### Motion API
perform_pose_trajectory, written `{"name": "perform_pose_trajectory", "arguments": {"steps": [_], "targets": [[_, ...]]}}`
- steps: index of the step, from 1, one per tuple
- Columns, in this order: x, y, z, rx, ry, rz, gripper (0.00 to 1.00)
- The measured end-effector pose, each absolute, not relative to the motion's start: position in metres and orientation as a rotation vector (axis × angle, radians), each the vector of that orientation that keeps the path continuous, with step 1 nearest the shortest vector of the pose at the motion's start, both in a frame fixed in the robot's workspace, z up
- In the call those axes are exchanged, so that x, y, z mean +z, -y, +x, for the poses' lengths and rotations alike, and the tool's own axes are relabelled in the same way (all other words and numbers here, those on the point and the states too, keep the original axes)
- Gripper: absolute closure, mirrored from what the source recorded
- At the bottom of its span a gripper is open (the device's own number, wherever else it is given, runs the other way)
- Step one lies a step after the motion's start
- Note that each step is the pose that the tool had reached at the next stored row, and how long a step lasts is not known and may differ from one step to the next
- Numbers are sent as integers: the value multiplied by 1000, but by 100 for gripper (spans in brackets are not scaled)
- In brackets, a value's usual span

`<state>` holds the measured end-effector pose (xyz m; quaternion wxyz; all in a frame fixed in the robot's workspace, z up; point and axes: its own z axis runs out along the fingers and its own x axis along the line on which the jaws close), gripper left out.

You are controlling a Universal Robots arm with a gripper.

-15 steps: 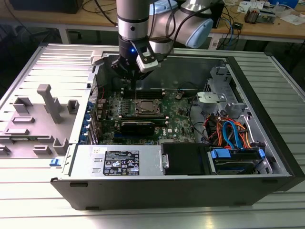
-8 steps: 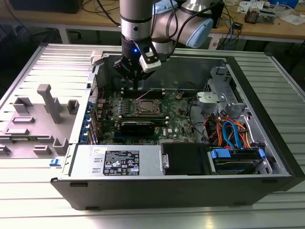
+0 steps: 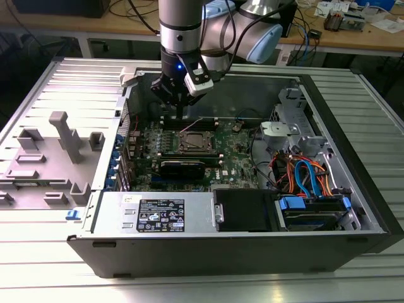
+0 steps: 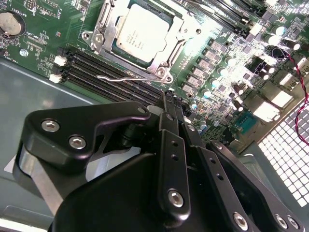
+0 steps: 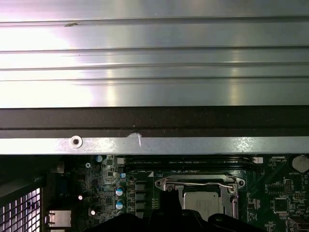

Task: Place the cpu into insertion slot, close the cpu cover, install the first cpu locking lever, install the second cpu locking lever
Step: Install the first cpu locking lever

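Our main worry here: the gripper (image 4: 169, 96) hangs close over the memory slots (image 4: 91, 63), so a slightly off descent could scrape the board or skid off the thin wire lever (image 4: 120, 77). The jaws look pinched together with nothing between them, and they're touching nothing. Further out, the cpu (image 4: 137, 34) sits in the insertion slot (image 4: 94, 37), and the cpu cover (image 4: 169, 50) looks folded down around it.

The cpu (image 4: 136, 33) has a dull grey metal top; the cover (image 4: 104, 24) is shiny bare metal; the gripper (image 4: 170, 96) is matt black; the table (image 3: 189, 287) is ribbed, glossy metal.
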<state>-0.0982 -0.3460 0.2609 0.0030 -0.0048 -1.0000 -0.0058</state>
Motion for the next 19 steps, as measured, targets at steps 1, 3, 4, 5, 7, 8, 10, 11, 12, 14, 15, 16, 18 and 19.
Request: {"name": "perform_pose_trajectory", "arguments": {"steps": [1,3,4,5,7,8,10,11,12,14,15,16,18,19], "targets": [[261,346,-98,-18,3135,-15,89],[261,346,-98,-18,3135,-15,89],[261,346,-97,-18,3135,-15,89],[261,346,-97,-18,3135,-15,89],[261,346,-96,-18,3136,-15,89],[261,346,-96,-18,3136,-15,89],[261,346,-96,-18,3135,-15,89],[261,346,-96,-18,3136,-15,89],[261,346,-96,-18,3135,-15,89],[261,346,-96,-18,3136,-15,89],[261,346,-96,-18,3136,-15,89],[261,346,-95,-18,3136,-14,89],[260,346,-94,-18,3136,-10,89],[259,346,-94,-18,3136,-5,89]]}}
